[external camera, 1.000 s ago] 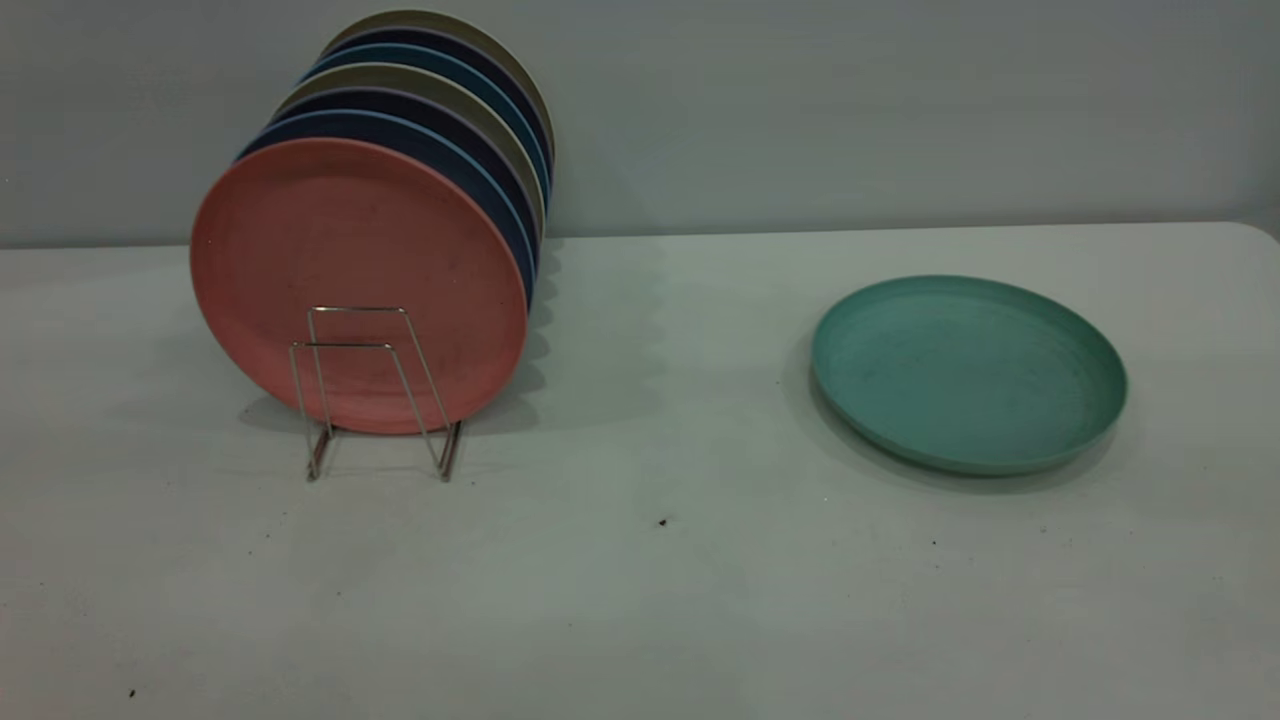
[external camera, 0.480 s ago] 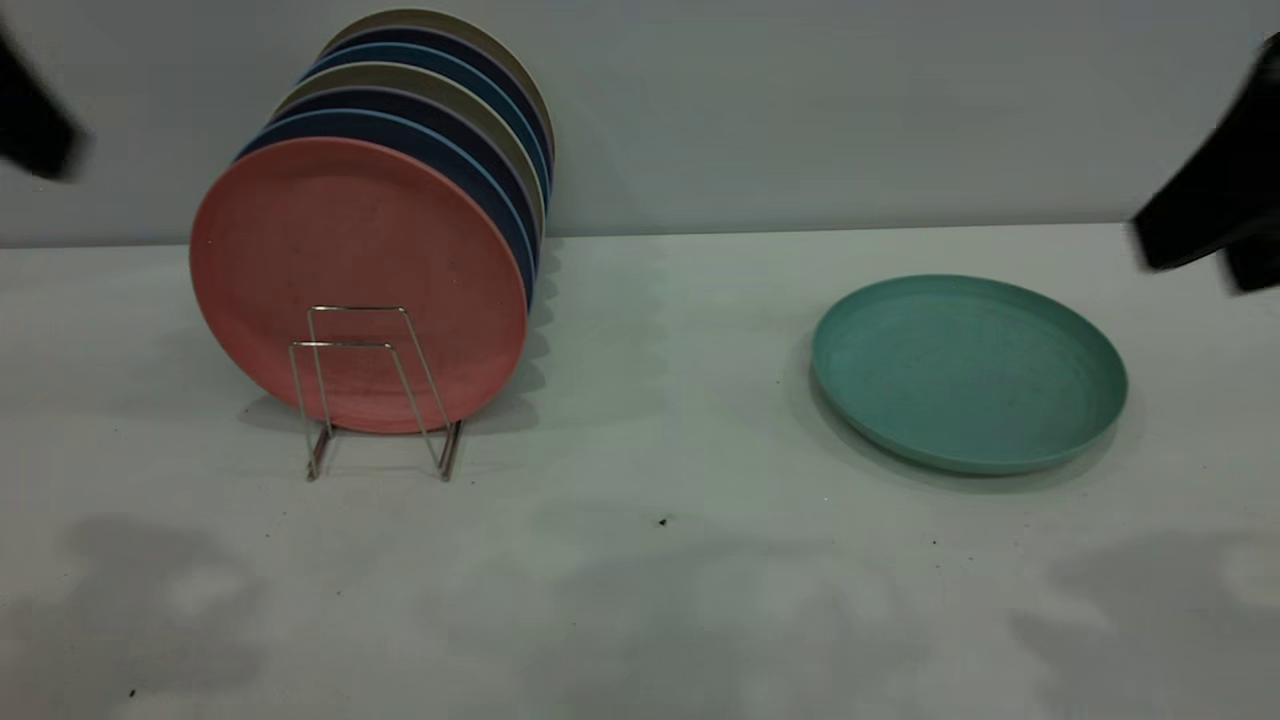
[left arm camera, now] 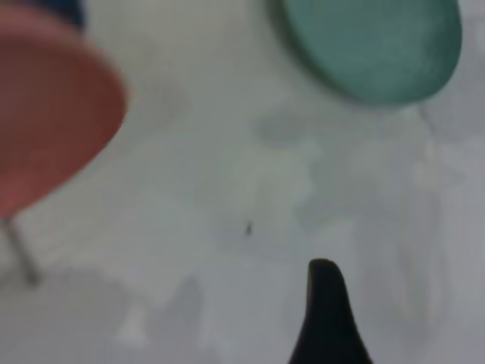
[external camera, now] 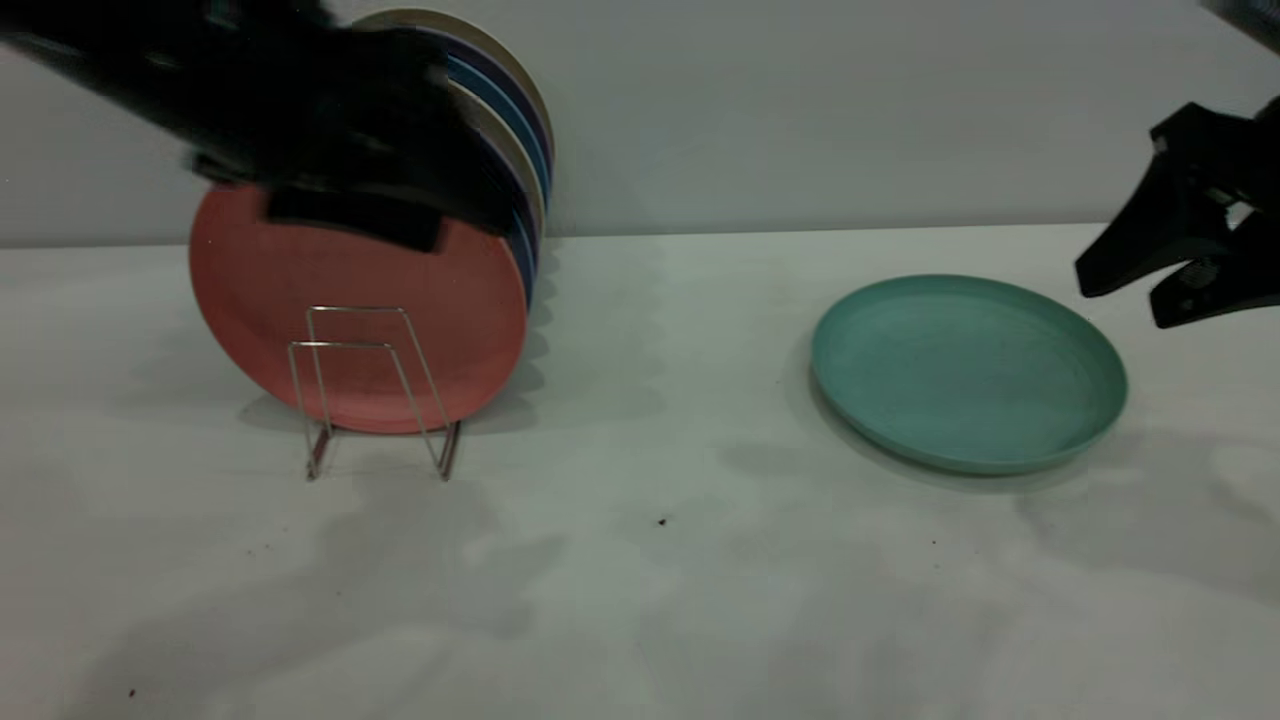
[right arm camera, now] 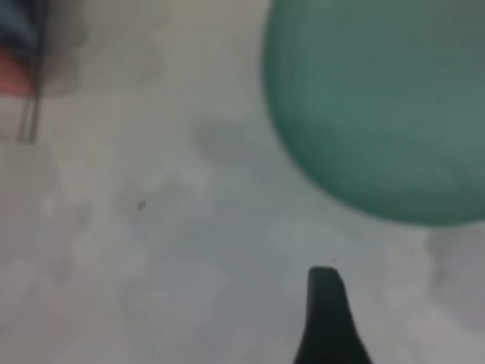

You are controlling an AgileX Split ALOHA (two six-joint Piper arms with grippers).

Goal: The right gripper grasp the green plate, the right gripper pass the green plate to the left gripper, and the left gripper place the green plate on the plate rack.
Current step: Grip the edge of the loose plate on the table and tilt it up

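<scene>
Pale grey tabletop (external camera: pixel 640 600) runs back to a plain grey wall. On its right side the green plate (external camera: pixel 968 372) lies flat, face up, with nothing touching it. The right gripper (external camera: pixel 1125 300) hangs in the air just beyond the plate's right rim, its two pointed jaws parted a little and holding nothing. Well apart on the left, the plate rack (external camera: pixel 375 395) stands with a row of plates upright in it, a pink plate (external camera: pixel 350 310) at the front and blue and beige ones behind. The left gripper (external camera: pixel 350 215) hovers in front of the top of that row, blurred; whether its jaws are open I cannot tell.
</scene>
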